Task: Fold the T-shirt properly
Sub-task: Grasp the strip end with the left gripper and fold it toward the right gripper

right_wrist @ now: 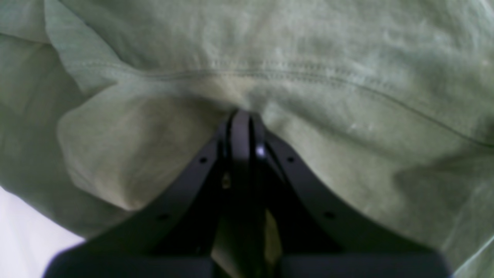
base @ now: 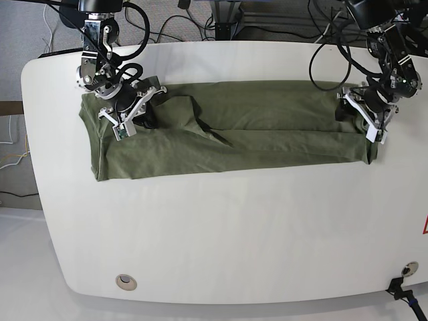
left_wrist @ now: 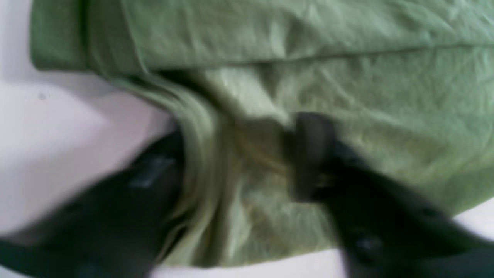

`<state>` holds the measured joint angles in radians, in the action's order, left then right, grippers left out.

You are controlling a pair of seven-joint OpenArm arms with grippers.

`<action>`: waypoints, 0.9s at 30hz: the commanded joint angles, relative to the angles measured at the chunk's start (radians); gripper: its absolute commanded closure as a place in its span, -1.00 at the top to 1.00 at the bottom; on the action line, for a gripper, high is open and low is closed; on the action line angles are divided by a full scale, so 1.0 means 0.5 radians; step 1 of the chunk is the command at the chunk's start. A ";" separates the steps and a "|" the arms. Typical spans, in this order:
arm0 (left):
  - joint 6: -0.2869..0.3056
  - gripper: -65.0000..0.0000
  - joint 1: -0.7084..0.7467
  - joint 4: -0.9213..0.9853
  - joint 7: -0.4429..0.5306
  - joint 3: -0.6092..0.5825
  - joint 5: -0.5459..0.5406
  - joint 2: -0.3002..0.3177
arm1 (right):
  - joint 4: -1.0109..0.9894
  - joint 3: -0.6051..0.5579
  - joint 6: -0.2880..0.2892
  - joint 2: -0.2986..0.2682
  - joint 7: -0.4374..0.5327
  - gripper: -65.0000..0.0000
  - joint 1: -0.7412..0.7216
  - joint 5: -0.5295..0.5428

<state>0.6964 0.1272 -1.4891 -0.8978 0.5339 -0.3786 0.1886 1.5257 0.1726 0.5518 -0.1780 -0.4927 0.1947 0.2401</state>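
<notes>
Base view: T-shirt (base: 227, 144) between left claw (base: 366, 120) and right claw (base: 130, 115).

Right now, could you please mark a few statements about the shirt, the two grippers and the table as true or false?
1. The T-shirt lies as a long band across the white table. True.
2. The right gripper is shut on the T-shirt. True.
3. The left gripper hangs over bare table, clear of the cloth. False: its jaws stand apart astride a bunched edge of the shirt.
4. A second cloth lies near the table's front edge. False: only the T-shirt is there.
</notes>
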 commanded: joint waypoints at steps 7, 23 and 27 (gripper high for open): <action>0.003 -1.00 -0.023 -0.384 0.014 -0.023 -0.024 0.002 | 0.003 0.000 0.012 -0.011 -0.112 -1.00 0.014 -0.055; 0.003 -1.00 0.115 -0.878 0.014 -0.827 -0.018 -0.244 | 0.000 0.000 0.006 -0.005 -0.112 -1.00 0.014 -0.052; 0.003 -1.00 0.082 -0.875 0.014 -0.974 -0.011 -0.370 | 0.000 0.000 0.006 0.041 -0.112 -1.00 0.014 -0.068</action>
<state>0.6960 0.1719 -1.9083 -0.9150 0.0498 -0.3611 0.0051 1.5257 0.1764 0.5507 -0.1535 -0.4896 0.1951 0.2398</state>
